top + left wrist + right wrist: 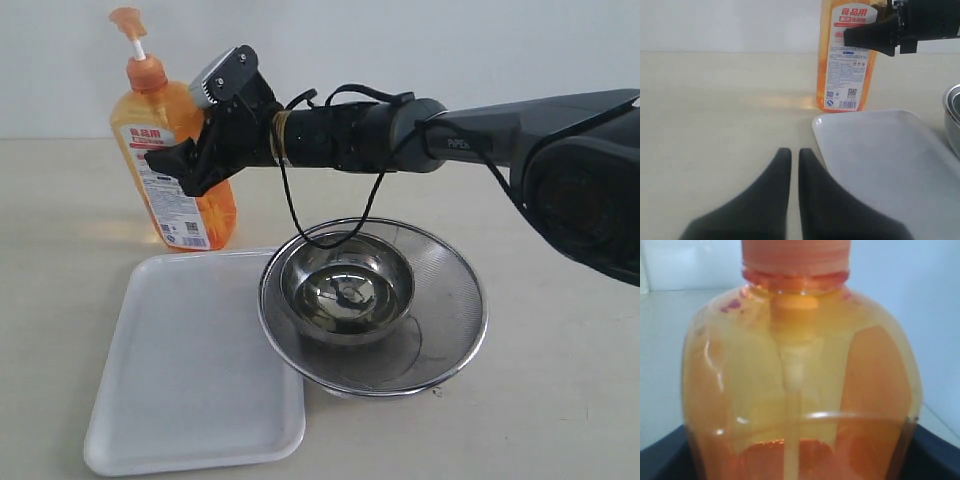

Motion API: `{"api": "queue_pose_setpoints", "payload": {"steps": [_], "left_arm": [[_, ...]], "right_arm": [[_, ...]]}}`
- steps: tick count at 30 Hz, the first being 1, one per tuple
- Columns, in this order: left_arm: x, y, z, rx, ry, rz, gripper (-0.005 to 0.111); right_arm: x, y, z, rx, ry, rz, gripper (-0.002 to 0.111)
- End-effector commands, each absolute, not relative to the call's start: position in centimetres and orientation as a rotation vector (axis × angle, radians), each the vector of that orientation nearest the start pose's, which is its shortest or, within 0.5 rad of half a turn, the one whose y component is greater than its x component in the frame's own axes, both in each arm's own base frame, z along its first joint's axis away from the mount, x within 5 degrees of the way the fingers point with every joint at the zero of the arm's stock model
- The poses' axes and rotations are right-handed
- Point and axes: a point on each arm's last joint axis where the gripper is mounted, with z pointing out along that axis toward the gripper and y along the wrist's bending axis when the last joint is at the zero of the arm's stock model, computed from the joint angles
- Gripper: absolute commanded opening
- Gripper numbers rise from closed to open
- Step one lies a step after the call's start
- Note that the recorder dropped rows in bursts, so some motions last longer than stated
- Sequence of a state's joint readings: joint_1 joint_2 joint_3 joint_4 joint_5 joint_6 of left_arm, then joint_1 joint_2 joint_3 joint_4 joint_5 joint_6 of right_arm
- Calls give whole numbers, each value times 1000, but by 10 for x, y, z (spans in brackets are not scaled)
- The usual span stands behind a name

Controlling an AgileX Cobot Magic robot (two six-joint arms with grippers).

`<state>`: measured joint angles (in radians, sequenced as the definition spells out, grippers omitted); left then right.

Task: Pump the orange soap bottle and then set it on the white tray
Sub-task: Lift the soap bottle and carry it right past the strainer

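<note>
The orange soap bottle (150, 110) stands upright on the table behind the white tray (190, 400), its pump head (128, 20) raised on the white stem. My right gripper (182, 160) reaches across from the right and is closed on the bottle's body at mid height. In the right wrist view the bottle (800, 390) fills the space between the dark fingers (665, 455), which press on both sides. My left gripper (791, 152) is shut and empty, low over the table beside the near corner of the tray (880, 150). From there the bottle (845, 65) stands beyond the tray.
A round steel mesh strainer (450, 300) holding a steel bowl (345, 290) overlaps the tray's right edge, under my right arm (420, 130). A loose black cable (330, 235) hangs from that arm over the bowl. A pale wall stands behind the bottle.
</note>
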<state>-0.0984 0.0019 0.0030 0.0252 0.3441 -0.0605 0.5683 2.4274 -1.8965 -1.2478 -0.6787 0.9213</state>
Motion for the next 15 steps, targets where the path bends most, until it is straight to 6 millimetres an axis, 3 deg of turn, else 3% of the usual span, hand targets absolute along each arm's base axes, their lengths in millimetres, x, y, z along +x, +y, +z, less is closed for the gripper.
{"api": "queue_pose_setpoints", "payload": {"steps": [1, 9, 15], "left_arm": [[53, -5, 182, 55, 1824, -92, 5], [53, -5, 182, 55, 1824, -92, 5], [53, -5, 182, 55, 1824, -92, 5]], "right_arm": [[419, 339, 238, -1059, 1246, 904, 0], [400, 327, 272, -1027, 1216, 936, 0], [364, 300, 295, -970, 1181, 910, 0]]}}
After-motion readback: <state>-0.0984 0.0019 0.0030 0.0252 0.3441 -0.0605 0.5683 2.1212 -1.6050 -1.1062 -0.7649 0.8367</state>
